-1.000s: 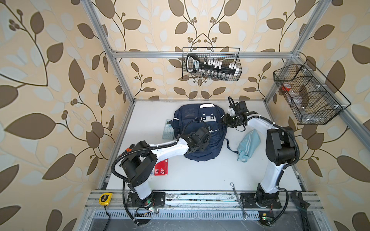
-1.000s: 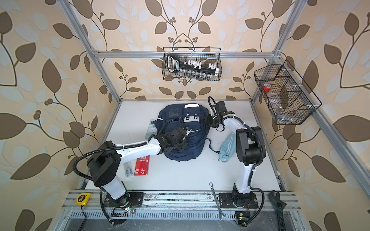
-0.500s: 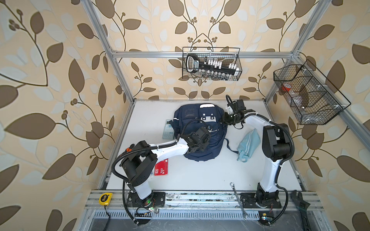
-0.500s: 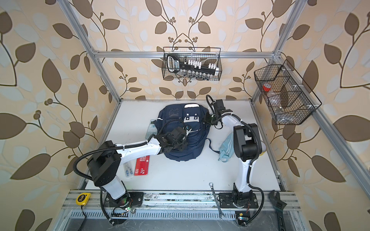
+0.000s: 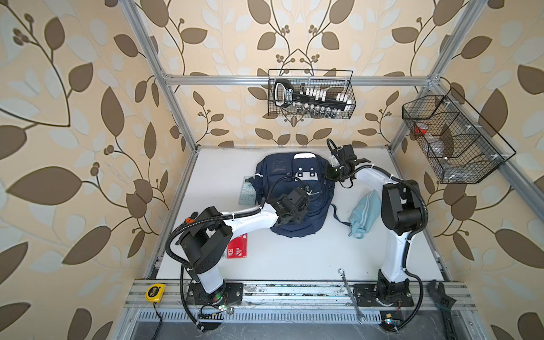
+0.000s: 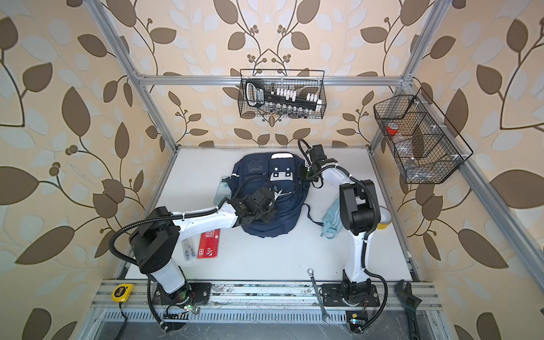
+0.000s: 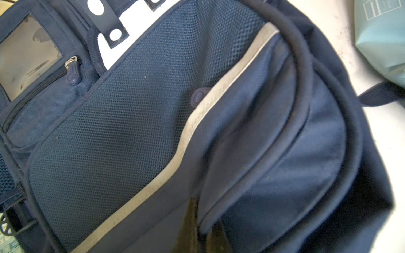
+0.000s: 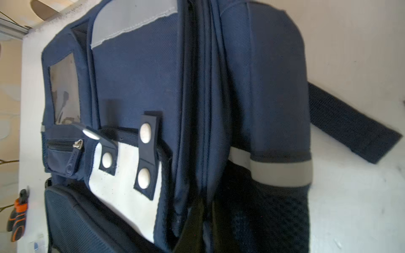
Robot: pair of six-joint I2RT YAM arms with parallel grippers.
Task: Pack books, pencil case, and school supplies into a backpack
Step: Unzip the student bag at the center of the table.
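The navy backpack [image 5: 306,212] lies flat mid-table in both top views. My left gripper [image 7: 202,227] is shut on a fold of its front fabric near the lower end; it shows in a top view [image 5: 288,217]. At the backpack's upper right edge my right gripper [image 5: 330,175] is shut on the seam fabric [image 8: 205,216]. The pale teal pencil case [image 5: 363,213] lies right of the backpack. A grey-green calculator [image 5: 246,192] sits at its left edge. The red booklet [image 5: 238,250] and a clear box [image 6: 188,250] lie by the left arm's base.
A yellow tape roll [image 6: 382,219] sits behind the right arm. A backpack strap [image 5: 338,216] trails toward the pencil case. A wrench [image 5: 351,294], a tape measure [image 5: 154,292] and an adjustable wrench [image 5: 444,306] lie on the front rail. Wire baskets [image 5: 310,94] [image 5: 453,138] hang on the walls.
My right gripper has moved left onto the backpack's upper right edge and its jaws have closed on the fabric there. The left arm and gripper have not moved.
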